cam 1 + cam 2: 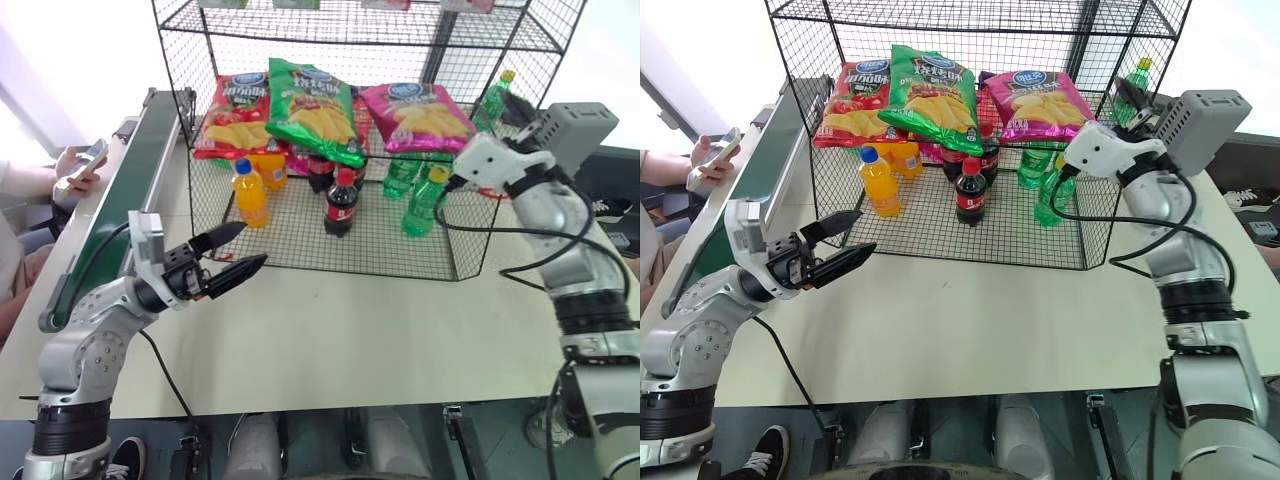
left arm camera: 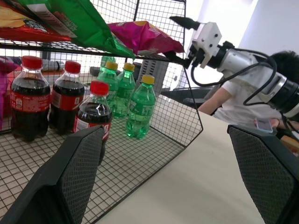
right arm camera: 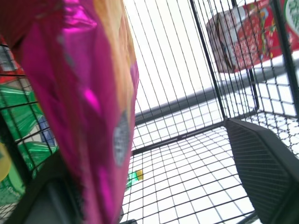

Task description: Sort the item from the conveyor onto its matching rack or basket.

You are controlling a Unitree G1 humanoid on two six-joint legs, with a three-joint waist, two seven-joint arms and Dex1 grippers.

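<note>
Magenta-pink glossy chip bag [image 1: 417, 116] with its yellow chips picture and round blue logo lies on the middle tier of the black wire-mesh shelving rack [image 1: 330, 250], in the upper right of the left eye view, beside a green chip bag [image 1: 313, 112] and a red chip bag [image 1: 232, 112]. So the step in hand looks like the release: the bag is already at its place and the task seems nearly done.

Nearest, low on the left of that view, the left hand [image 1: 232, 254] hangs over the pale tabletop [image 1: 330, 340] with its two black fingers spread wide and nothing between them, pointing toward the rack front. Behind it the long dark-green conveyor belt [image 1: 140, 170] with grey side rails runs up the left edge.

Further in, on the rack's bottom grid, stand an orange drink bottle [image 1: 249, 194], a dark cola bottle [image 1: 340, 203] and green soda bottles [image 1: 422, 200].

At the right of the frame the right hand [image 2: 181, 39] reaches to the rack's side at the bag's edge. In the left wrist view its fingers stand apart, and in the right wrist view the pink bag hangs close against one finger with the other well clear; I cannot tell whether it still touches the film.

The bag lies flat and slightly tilted, its long axis running from front to back of the tier, logo end toward the rear. The next move, I judge, calls for bringing the right hand in to the bag's edge and closing its fingers on it again to adjust the bag.
</note>
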